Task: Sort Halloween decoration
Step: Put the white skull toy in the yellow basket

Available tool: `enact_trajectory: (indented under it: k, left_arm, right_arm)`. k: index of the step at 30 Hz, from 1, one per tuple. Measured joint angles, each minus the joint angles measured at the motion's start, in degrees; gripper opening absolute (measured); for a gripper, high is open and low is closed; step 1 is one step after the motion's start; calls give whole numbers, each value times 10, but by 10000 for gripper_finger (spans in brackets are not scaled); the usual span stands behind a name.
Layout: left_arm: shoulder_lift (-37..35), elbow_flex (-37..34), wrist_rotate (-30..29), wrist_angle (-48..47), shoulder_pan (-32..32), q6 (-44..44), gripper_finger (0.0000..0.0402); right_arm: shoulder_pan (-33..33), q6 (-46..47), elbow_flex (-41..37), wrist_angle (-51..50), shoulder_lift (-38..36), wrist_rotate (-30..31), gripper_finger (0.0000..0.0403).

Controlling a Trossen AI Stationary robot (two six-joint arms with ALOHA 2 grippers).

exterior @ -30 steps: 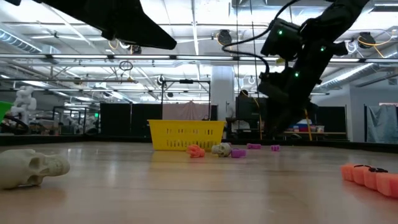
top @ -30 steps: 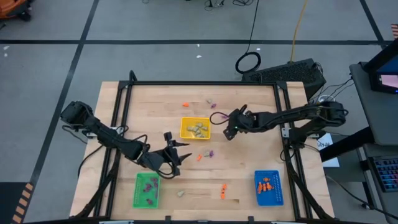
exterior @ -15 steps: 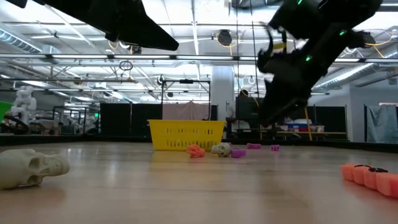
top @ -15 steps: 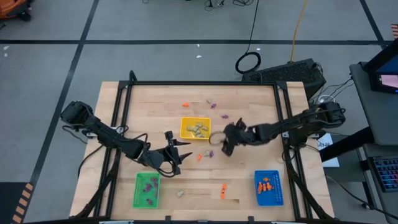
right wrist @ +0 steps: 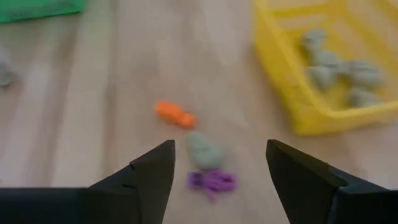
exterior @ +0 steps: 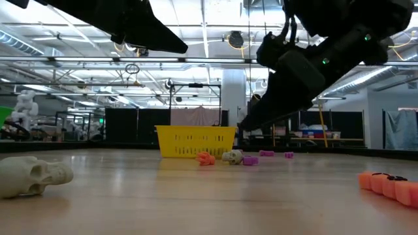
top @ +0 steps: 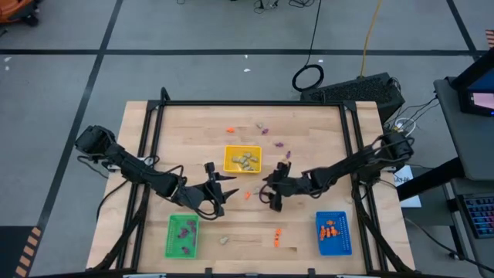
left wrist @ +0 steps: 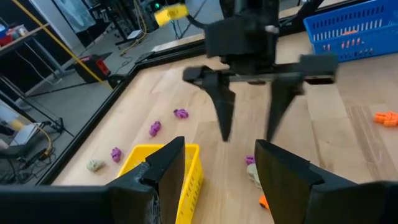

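The right gripper (top: 269, 193) is seen over the middle of the table (top: 309, 123), just right of a small cluster of three trinkets. Its fingers (right wrist: 152, 174) are spread wide and nothing is held between them. In the right wrist view the cluster lies in the gap ahead of the fingers: an orange trinket (right wrist: 175, 114), a grey one (right wrist: 204, 150) and a purple one (right wrist: 212, 181), the grey and purple touching or nearly so (contact cannot be told for certain).

The left gripper (top: 228, 191) is held left of the same cluster, above bare table between the green and yellow trays. Its fingers (left wrist: 163, 168) are parted and empty. In the left wrist view the right gripper is seen head-on, both fingers pointing down at the table.

Trays: the yellow tray (top: 242, 159) sits at the table's centre and holds grey pieces; the green tray is at the near left edge with purple pieces; the blue tray (top: 333, 233) is at the near right corner with orange pieces.

Loose trinkets are noted elsewhere: an orange one (top: 230, 129), a grey one (top: 261, 124) and several purple ones (top: 279, 144) toward the far edge; a grey skull (top: 224, 240) and an orange piece (top: 276, 236) near the near edge, between the green and blue trays. In the low view the skull is large at the left, lying on its side.
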Motion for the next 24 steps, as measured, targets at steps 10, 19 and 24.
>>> enact_trajectory:
  k: [10, 19, 24]
  left_arm:
    - [0, 0, 0, 0, 0, -1, 192]
    - [0, 0, 0, 0, -1, -1, 192]
    - [0, 0, 0, 0, -1, -1, 192]
  right_arm:
    - [0, -13, 0, 63, 63, -10, 290]
    - [1, -58, 20, 78, 103, -10, 294]
    - [1, -82, 47, 73, 133, -10, 289]
